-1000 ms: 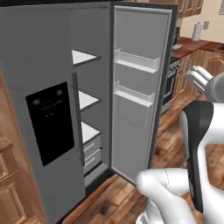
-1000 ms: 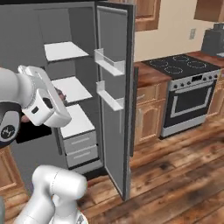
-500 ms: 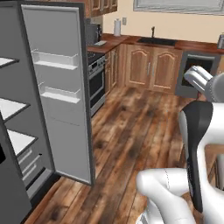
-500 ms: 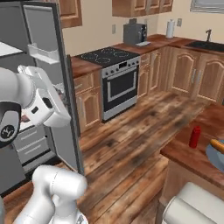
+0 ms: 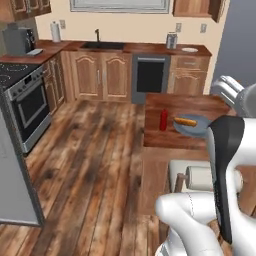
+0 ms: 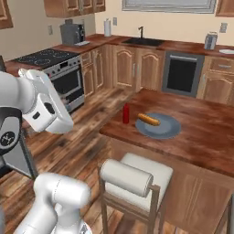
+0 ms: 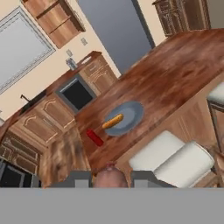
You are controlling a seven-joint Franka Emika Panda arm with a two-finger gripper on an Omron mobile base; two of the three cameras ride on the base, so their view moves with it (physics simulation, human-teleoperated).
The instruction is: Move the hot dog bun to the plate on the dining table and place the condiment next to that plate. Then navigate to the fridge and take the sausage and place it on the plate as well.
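While the bun (image 6: 149, 119) lies on the plate (image 6: 170, 130) on the worktop (image 6: 205, 137), with the red bottle (image 6: 126, 113) just beside it, the sausage (image 7: 109, 176) (reddish-brown) is clamped in the shut hand (image 7: 110, 178).
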